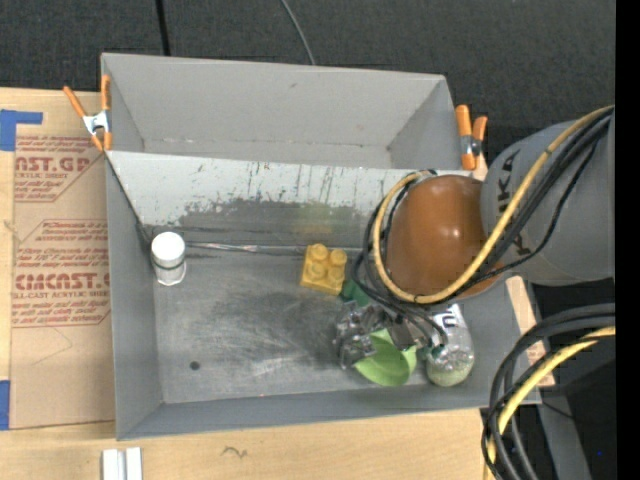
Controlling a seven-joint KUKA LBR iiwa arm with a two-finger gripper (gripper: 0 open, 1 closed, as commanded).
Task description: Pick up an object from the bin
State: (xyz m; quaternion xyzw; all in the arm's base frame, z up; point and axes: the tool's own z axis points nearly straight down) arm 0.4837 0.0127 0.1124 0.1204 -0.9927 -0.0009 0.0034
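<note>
My gripper [356,340] is low in the bin's near right part, under the brown dome on the wrist. Its dark metal fingers sit right at the left edge of a flat green leaf-shaped piece [385,366]. Whether they hold it is hidden. Beside the green piece, to the right, lies a clear round jar with greenish glitter content [450,360]. A yellow toy brick [324,267] lies just up and left of the gripper, near the back wall.
A small white capped bottle [168,256] stands at the far left of the bin floor. The arm and its yellow-black cables cover the bin's right side.
</note>
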